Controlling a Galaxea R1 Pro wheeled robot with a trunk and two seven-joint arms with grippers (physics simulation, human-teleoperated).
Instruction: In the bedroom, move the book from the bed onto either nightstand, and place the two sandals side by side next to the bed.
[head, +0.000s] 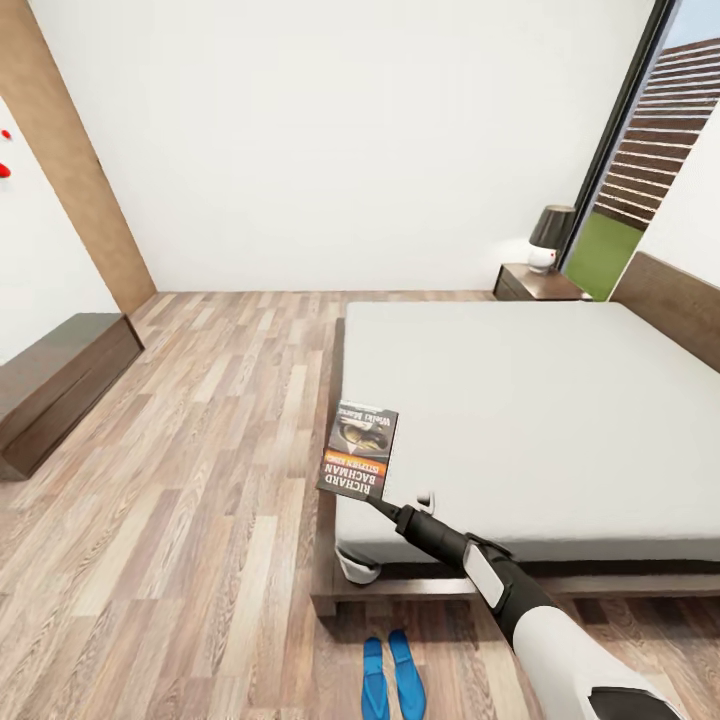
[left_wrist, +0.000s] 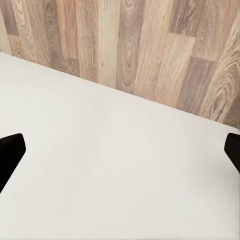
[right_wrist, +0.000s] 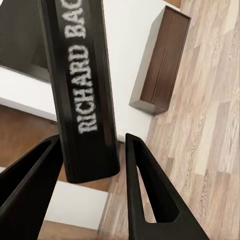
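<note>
Book (head: 359, 449) upright, long axis vertical, cover upside down | right pincer (head: 378, 503) grasping its lower edge

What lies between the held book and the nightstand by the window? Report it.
In the head view, the pale grey-white mattress of the bed spans the stretch between the dark paperback book in the right hand and the dark-brown wooden nightstand; nothing rests there.

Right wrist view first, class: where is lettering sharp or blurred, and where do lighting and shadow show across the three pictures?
Right wrist view: spine lettering on the book is soft-edged but readable. Head view: the lamp glows against the wall; dark shadow lies under the bed frame. Left wrist view: flat, even light, no glare.
</note>
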